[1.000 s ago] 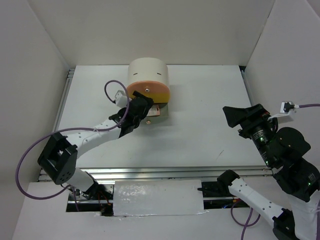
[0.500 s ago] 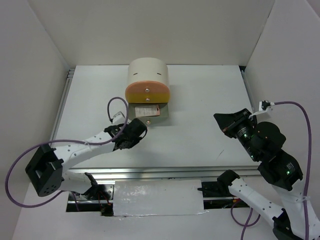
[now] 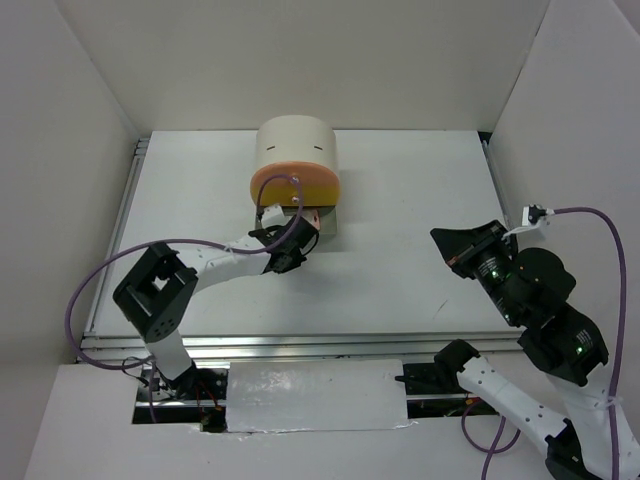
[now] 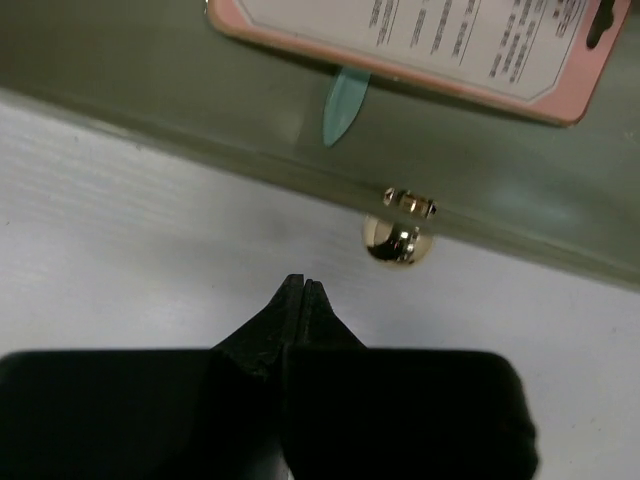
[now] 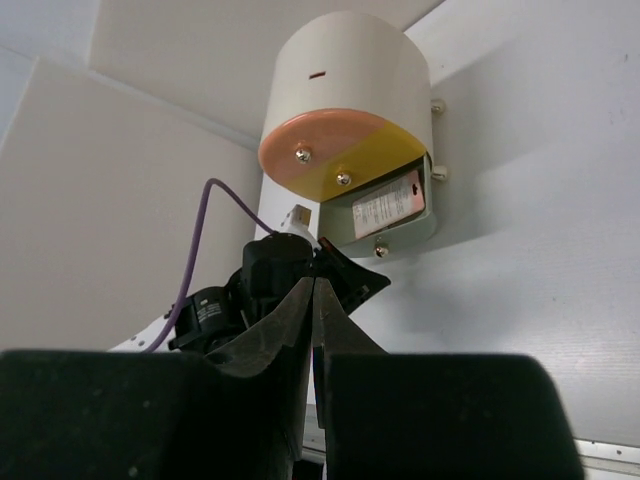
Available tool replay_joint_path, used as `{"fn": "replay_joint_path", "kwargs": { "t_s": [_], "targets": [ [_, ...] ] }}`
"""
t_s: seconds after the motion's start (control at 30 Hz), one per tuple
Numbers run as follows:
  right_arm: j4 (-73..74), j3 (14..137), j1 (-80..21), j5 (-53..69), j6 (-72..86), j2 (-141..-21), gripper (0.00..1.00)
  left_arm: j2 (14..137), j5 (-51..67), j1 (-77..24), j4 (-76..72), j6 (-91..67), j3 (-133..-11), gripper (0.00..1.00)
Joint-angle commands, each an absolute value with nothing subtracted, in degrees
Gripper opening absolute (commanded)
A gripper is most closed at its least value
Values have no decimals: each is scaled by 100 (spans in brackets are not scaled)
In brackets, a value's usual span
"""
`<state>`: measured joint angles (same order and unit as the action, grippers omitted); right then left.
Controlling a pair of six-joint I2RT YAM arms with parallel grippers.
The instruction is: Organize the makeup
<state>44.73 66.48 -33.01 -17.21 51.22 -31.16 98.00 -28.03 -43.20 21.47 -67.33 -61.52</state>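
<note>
A flat pink palette (image 4: 420, 40) with a printed label lies in the open grey drawer (image 4: 150, 100) of the cream drum box (image 3: 296, 150). A pale teal stick (image 4: 345, 100) pokes out from under the palette. The palette (image 5: 390, 205) also shows in the right wrist view. My left gripper (image 4: 302, 285) is shut and empty, just in front of the drawer's gold knob (image 4: 395, 240), not touching it. In the top view the left gripper (image 3: 297, 243) sits below the drawer (image 3: 312, 222). My right gripper (image 3: 437, 236) hovers at the right, shut on nothing, its tips (image 5: 314, 285) pointing at the box.
The drum box (image 5: 350, 70) stands at the back middle with an orange front (image 5: 310, 145) and a yellow front (image 5: 385, 150) above the grey drawer. White walls enclose the table on three sides. A purple cable (image 3: 100, 290) loops off the left arm.
Both grippers went from open to shut. The left gripper pulled back from the drawer, then moved up close to its knob again. The right arm dropped slightly toward the near left.
</note>
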Motion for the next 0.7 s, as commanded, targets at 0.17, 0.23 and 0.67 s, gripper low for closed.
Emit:
{"fn": "replay_joint_path", "kwargs": {
  "t_s": [0.17,0.23,0.67],
  "targets": [
    [4702,7057,-3331,-2127,4861,-3015,9,10089,-2681,-3955,1187,-5714,-6495,0],
    [4737,7119,-3340,-2144,4834,-3050,9,10221,-2576,-3867,1003,-5599,-6574,0],
    [4614,7312,-3340,-2206,4597,-3357,9,10529,-2882,-3814,712,-5256,-6891,0]
  ]
}}
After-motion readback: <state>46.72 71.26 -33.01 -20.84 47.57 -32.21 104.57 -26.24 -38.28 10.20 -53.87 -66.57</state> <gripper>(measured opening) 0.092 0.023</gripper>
